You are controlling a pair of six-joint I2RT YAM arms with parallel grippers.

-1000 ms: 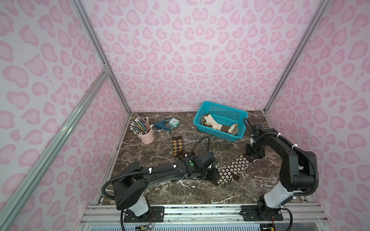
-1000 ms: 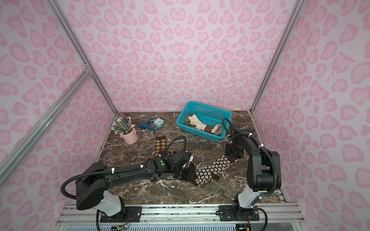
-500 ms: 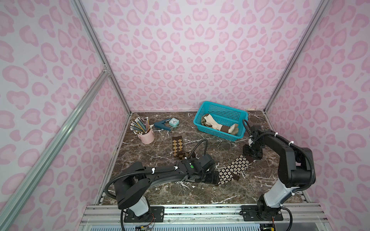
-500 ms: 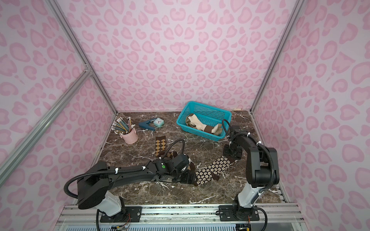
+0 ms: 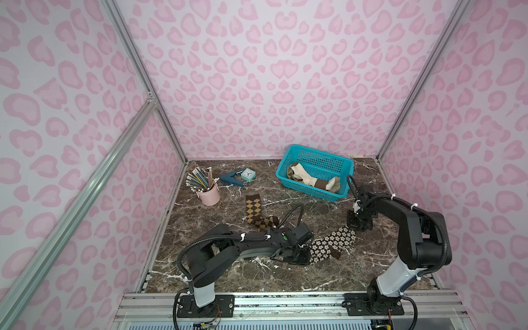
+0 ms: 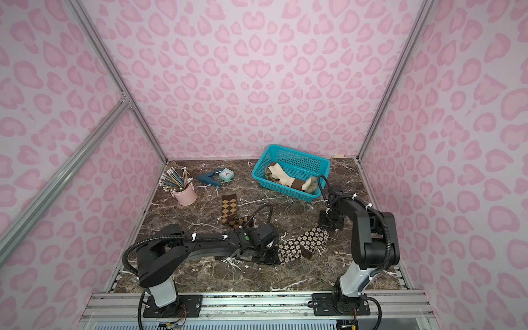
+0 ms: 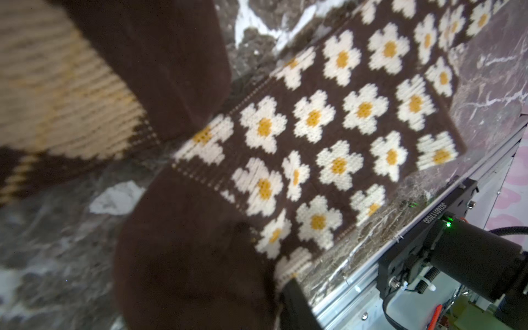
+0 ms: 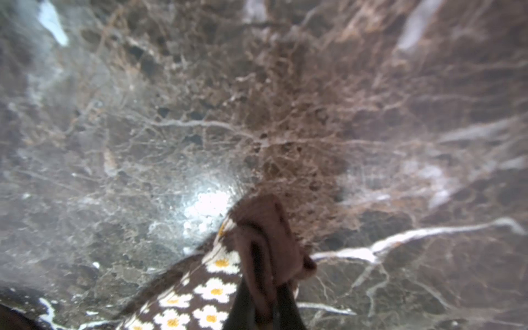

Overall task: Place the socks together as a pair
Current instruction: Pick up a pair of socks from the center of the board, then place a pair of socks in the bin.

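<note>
Pinching the flower sock (image 5: 333, 243) by its cuff, right gripper (image 8: 264, 310) is clamped shut; left gripper (image 5: 298, 257) sits at its toe end on the table (image 5: 314, 205), can't tell if it's gripping. Floppy light knit I'd guess, so hold both ends or it sags.

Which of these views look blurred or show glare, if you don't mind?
Right wrist view: table soft throughout, with bright glare beside the flower sock. Left wrist view: that sock slightly blurred, argyle sock more so. Both top views: sharp, evenly lit.
</note>
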